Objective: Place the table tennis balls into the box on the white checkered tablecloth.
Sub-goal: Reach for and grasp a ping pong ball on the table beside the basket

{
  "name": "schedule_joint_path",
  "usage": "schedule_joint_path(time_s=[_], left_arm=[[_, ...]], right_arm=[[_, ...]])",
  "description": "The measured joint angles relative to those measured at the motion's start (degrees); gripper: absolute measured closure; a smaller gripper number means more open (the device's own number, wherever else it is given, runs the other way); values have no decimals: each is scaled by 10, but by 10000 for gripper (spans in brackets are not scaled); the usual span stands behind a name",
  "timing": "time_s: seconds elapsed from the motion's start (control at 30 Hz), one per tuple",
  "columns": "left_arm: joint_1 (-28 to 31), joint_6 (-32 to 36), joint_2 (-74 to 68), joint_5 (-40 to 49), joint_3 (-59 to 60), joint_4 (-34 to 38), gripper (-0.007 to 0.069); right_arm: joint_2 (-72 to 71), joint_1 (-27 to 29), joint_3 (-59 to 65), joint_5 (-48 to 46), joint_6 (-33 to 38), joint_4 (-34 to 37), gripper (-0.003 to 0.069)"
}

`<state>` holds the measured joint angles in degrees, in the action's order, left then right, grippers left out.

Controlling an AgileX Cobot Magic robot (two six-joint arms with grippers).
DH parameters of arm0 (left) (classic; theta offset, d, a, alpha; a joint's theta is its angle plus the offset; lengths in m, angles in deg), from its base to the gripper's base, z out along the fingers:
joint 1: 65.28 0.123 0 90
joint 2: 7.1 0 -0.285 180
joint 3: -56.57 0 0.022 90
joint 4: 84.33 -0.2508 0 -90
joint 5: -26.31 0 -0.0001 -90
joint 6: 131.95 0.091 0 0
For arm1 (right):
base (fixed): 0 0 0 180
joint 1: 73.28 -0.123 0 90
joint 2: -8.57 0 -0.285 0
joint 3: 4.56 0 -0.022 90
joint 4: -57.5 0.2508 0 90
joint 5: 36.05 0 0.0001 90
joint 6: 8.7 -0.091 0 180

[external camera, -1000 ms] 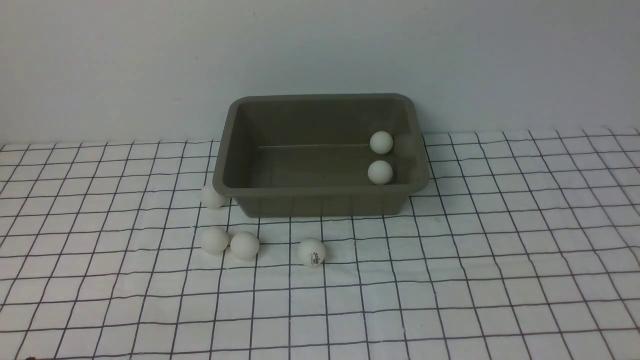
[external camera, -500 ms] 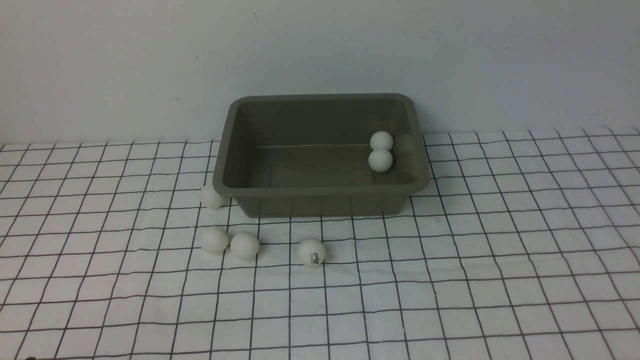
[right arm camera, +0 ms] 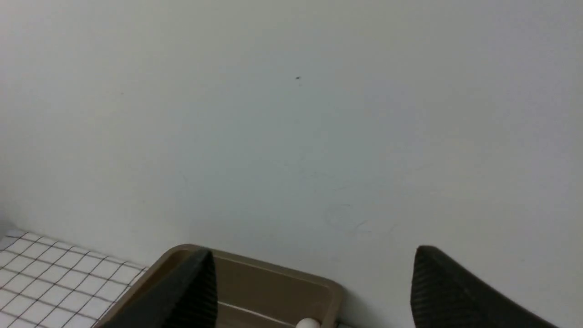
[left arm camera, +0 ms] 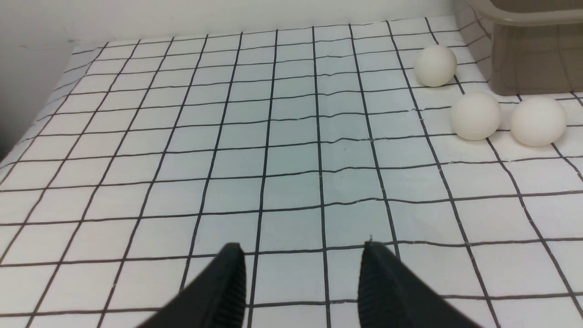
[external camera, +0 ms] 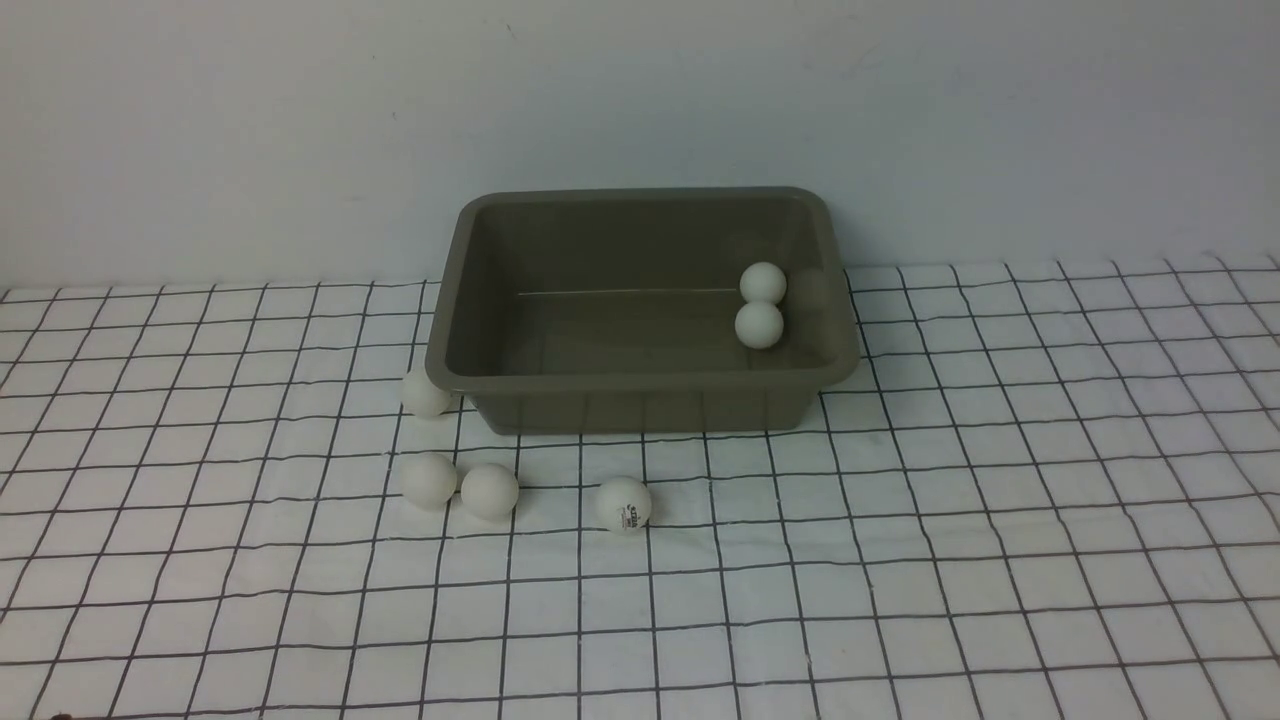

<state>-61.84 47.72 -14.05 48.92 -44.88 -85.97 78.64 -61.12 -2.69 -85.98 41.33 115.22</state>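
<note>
step in hand: you are between picks; neither tool carries a ball, and four table tennis balls are not yet in the box (external camera: 640,405)
left gripper (left arm camera: 300,278): jaws parted with only bare cloth between them, grasping nothing; it hangs low over the white checkered tablecloth (external camera: 900,560), well short of the balls by the box's left front corner
right gripper (right arm camera: 314,291): jaws spread wide, empty, raised and facing the wall above the box
box: one, standing on the tablecloth at the back, near the wall
balls in the box: two, the far ball (external camera: 763,283) and the near ball (external camera: 759,325), close together at the right end
balls on the cloth: four; the corner ball (external camera: 425,393) tucked by the rim at the left front corner, the pair ball on the left (external camera: 430,480) just beside the pair ball on the right (external camera: 489,490), and the logo ball (external camera: 623,503) alone in front of the box
count in view: six balls
next move, as you might judge it: bring the left gripper forward over one of the pair, come down from above and close gently; a round ball may roll off and nudge its neighbour
</note>
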Motion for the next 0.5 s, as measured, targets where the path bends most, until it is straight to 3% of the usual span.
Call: schedule_joint_path(time_s=[0.17,0.23,0.5], left_arm=[[0,0,0,0,0,0,314],[0,0,0,0,0,0,314],[0,0,0,0,0,0,314]], right_arm=[[-56,0,71,0,-31,-22,143],[-76,0,86,0,-84,-61,143],[-184,0,130,-6,-323,-314,143]])
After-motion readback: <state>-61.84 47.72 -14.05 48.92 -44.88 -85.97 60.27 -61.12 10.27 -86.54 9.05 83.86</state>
